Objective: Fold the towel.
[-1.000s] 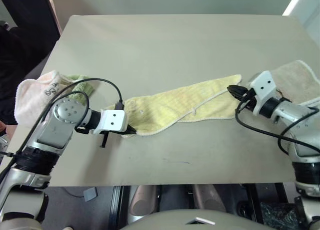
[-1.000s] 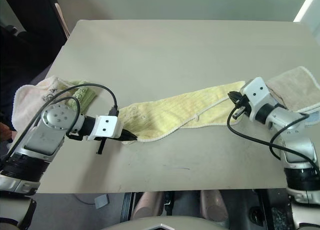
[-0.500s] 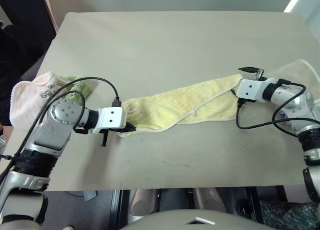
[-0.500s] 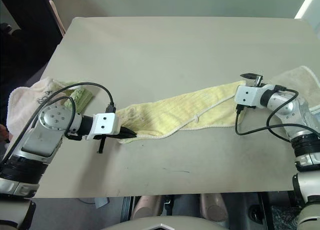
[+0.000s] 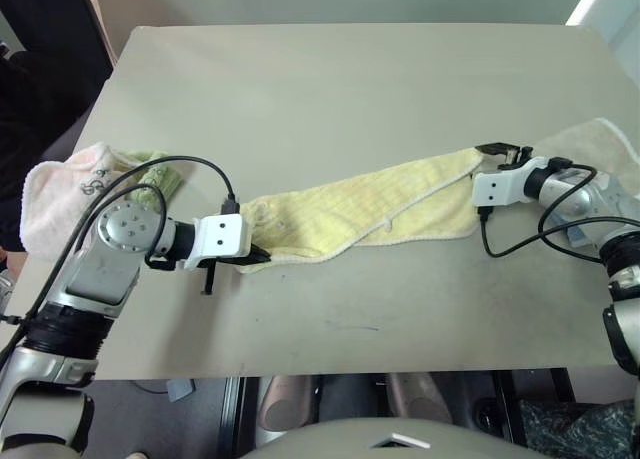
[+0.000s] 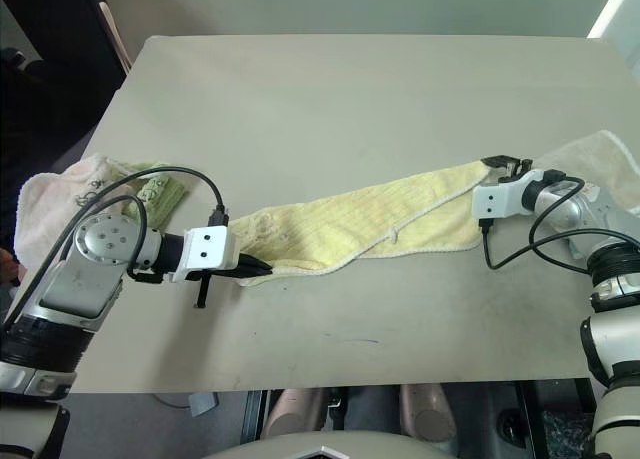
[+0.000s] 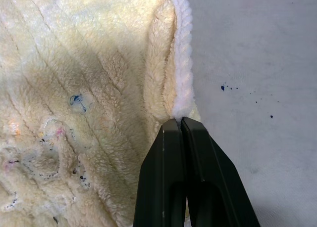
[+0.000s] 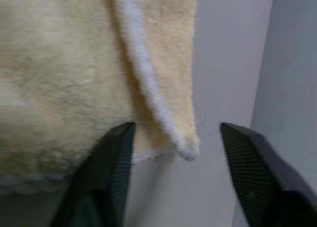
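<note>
Looking left to right, here's the rundown:

Far left pile: a pink towel with dark embroidery [image 5: 70, 184] sits bunched at the left edge of the beige counter [image 5: 330, 89], with a bit of green cloth [image 5: 160, 174] right beside it.

Left gripper: the left gripper [image 7: 181, 123] is clenched tight on the white stitched hem of the pale yellow terry-cloth towel [image 5: 360, 211], pinching its left end just off the counter.

Towel: it's stretched out long and loosely crumpled across the middle of the counter, running from the left gripper up to the right one, hem showing along the near edge.

Right gripper: the right gripper [image 8: 176, 138] has its two black fingers spread apart around the towel's right corner, not squeezing it.

Far right: a beige towel [image 5: 600, 144] lies at the counter's right edge, behind the right arm.
</note>
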`<action>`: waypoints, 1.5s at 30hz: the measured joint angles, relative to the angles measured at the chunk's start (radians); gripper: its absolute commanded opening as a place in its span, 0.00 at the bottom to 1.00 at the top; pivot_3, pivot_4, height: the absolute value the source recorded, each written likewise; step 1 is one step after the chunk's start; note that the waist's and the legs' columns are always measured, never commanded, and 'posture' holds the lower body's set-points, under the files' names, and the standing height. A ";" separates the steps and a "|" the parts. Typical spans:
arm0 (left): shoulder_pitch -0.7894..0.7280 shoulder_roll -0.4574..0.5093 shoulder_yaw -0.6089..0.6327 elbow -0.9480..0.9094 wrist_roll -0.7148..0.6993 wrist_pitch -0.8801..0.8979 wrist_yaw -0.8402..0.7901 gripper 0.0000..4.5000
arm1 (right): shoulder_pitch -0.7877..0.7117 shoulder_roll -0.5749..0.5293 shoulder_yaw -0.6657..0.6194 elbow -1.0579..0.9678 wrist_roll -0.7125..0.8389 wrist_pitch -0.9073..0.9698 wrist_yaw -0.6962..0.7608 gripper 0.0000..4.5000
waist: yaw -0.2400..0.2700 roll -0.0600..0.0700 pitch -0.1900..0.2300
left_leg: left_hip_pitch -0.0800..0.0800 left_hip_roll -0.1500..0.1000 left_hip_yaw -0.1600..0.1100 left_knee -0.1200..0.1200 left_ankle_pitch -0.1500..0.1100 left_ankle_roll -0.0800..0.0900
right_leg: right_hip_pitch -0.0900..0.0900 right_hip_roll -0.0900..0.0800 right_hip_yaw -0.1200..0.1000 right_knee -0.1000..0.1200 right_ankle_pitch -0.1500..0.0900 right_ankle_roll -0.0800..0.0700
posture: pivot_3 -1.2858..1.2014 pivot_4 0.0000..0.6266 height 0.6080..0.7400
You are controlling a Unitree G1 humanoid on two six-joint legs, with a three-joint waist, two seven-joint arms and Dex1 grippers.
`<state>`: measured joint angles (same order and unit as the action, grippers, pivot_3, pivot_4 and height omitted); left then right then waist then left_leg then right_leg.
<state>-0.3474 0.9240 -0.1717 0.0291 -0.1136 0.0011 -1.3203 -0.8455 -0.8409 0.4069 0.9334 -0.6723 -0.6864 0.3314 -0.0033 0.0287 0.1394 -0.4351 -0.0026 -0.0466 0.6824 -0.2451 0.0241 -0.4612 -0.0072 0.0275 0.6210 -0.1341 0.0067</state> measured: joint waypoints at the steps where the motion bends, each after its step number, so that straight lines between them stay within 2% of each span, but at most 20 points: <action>1: 0.001 0.000 0.002 -0.002 -0.003 0.002 0.001 0.00 | 0.000 0.000 0.001 0.004 -0.001 -0.002 -0.001 0.31 | 0.000 0.000 0.000 | 0.000 0.000 0.000 0.000 0.000 0.000 | 0.000 0.000 0.000 0.000 0.000 0.000 | 0.52 0.24 0.97; 5: 0.010 0.001 0.008 -0.019 -0.011 0.013 0.010 0.00 | 0.003 0.000 0.000 0.004 -0.001 -0.007 -0.006 0.01 | 0.000 0.000 0.000 | 0.000 0.000 0.000 0.000 0.000 0.000 | 0.000 0.000 0.000 0.000 0.000 0.000 | 0.52 0.24 0.97; 10: 0.014 -0.004 0.037 -0.028 -0.034 0.040 0.028 0.00 | 0.024 -0.010 -0.003 -0.010 0.001 -0.005 -0.021 0.01 | 0.000 0.000 0.000 | 0.000 0.000 0.000 0.000 0.000 0.000 | 0.000 0.000 0.000 0.000 0.000 0.000 | 0.52 0.24 0.97; 13: -0.022 -0.042 0.093 -0.021 -0.091 0.091 0.070 0.00 | 0.040 -0.029 -0.013 -0.038 0.005 0.001 -0.030 0.01 | 0.002 0.000 0.000 | 0.000 0.000 0.001 0.000 0.000 0.000 | 0.000 -0.001 -0.001 0.000 0.000 0.000 | 0.52 0.24 0.97; 19: -0.272 -0.183 0.267 0.142 -0.160 0.122 0.317 0.00 | 0.018 -0.051 -0.085 -0.099 0.055 0.047 -0.036 0.01 | 0.001 0.000 0.001 | 0.001 0.000 0.003 0.001 0.003 0.002 | 0.001 -0.002 -0.001 0.004 0.002 0.000 | 0.52 0.24 0.97; 22: -0.385 -0.232 0.296 0.250 -0.157 0.120 0.423 0.00 | -0.027 -0.061 -0.113 -0.098 0.079 0.080 -0.035 0.01 | 0.000 0.001 0.001 | 0.002 0.000 0.004 0.001 0.005 0.002 | 0.001 -0.002 -0.001 0.004 0.002 0.000 | 0.52 0.24 0.97; 26: -0.562 -0.282 0.310 0.457 -0.121 0.074 0.557 0.00 | -0.160 -0.061 -0.149 -0.079 0.121 0.121 -0.019 0.01 | -0.002 -0.001 0.003 | 0.001 0.000 0.004 0.000 0.007 0.002 | 0.000 -0.002 -0.001 0.004 0.004 0.000 | 0.52 0.24 0.97; 30: -0.717 -0.278 0.355 0.601 -0.128 0.013 0.608 0.00 | -0.265 -0.070 -0.197 -0.075 0.185 0.139 0.033 0.01 | -0.002 -0.001 0.003 | 0.000 0.000 0.003 -0.003 0.007 0.002 | -0.001 -0.002 -0.001 0.001 0.004 0.000 | 0.52 0.24 0.97; 34: -0.745 -0.232 0.384 0.673 -0.157 -0.001 0.561 0.00 | -0.260 -0.093 -0.239 -0.113 0.302 0.146 0.174 0.01 | -0.002 0.000 0.003 | -0.002 0.000 0.004 -0.008 0.007 0.001 | -0.002 -0.001 -0.001 -0.006 0.004 0.001 | 0.52 0.24 0.97; 37: -0.686 -0.181 0.398 0.637 -0.202 0.030 0.467 0.00 | -0.157 -0.133 -0.299 -0.264 0.472 0.207 0.361 0.01 | -0.002 -0.001 0.003 | -0.004 0.001 0.004 -0.010 0.008 0.000 | -0.002 0.000 -0.001 -0.010 0.003 0.002 | 0.52 0.24 0.97; 38: -0.636 -0.156 0.401 0.590 -0.228 0.065 0.415 0.00 | -0.082 -0.156 -0.329 -0.347 0.548 0.255 0.439 0.01 | -0.002 -0.001 0.003 | -0.004 0.001 0.004 -0.010 0.009 -0.002 | -0.001 0.000 -0.001 -0.011 0.001 0.002 | 0.52 0.24 0.97; 40: -0.479 -0.101 0.423 0.474 -0.300 0.145 0.299 0.00 | 0.130 -0.208 -0.389 -0.551 0.723 0.399 0.601 0.01 | -0.001 -0.001 0.003 | -0.005 0.001 0.005 -0.009 0.010 -0.011 | -0.001 0.001 -0.001 -0.009 -0.006 0.003 | 0.52 0.24 0.97; 42: -0.308 -0.057 0.440 0.369 -0.361 0.240 0.214 0.00 | 0.357 -0.256 -0.433 -0.738 0.857 0.545 0.725 0.01 | 0.003 -0.001 0.003 | -0.007 0.002 0.004 -0.005 0.004 -0.013 | -0.003 0.002 -0.001 -0.008 -0.012 0.004 | 0.52 0.24 0.97; 45: -0.121 -0.017 0.473 0.225 -0.427 0.350 0.155 0.00 | 0.563 -0.301 -0.502 -0.912 0.960 0.692 0.809 0.01 | 0.005 -0.001 0.003 | -0.010 0.003 0.004 0.000 -0.001 -0.013 | -0.004 0.003 -0.001 -0.007 -0.014 0.005 | 0.52 0.24 0.97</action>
<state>-0.4679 0.9065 0.3009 0.2544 -0.5404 0.3511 -1.1653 -0.2826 -1.1419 -0.0947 0.0218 0.2879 0.0059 1.1404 0.0018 0.0279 0.1420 -0.4451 0.0007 -0.0421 0.6824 -0.2459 0.0108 -0.4653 -0.0046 0.0267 0.6139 -0.1477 0.0115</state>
